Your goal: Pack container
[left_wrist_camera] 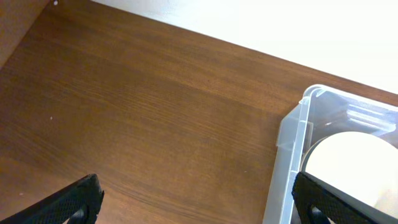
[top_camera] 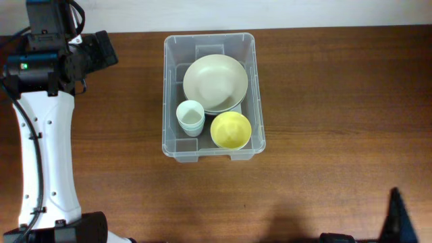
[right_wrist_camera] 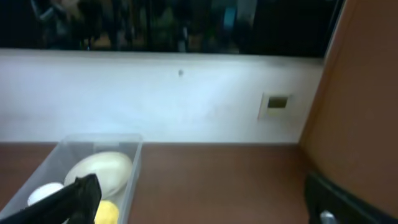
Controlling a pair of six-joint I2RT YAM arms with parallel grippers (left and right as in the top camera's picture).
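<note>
The clear plastic container stands mid-table. Inside it are a pale green plate at the back, stacked white cups at the front left and a yellow bowl at the front right. My left gripper is open and empty, above the table left of the container's back corner. My right gripper is open and empty, high at the front right of the table; only its tip shows in the overhead view. The container with plate and bowl shows at the left of the right wrist view.
The brown wooden table stretches on both sides of the container. My left arm's white link runs along the left edge. A white wall bounds the far side.
</note>
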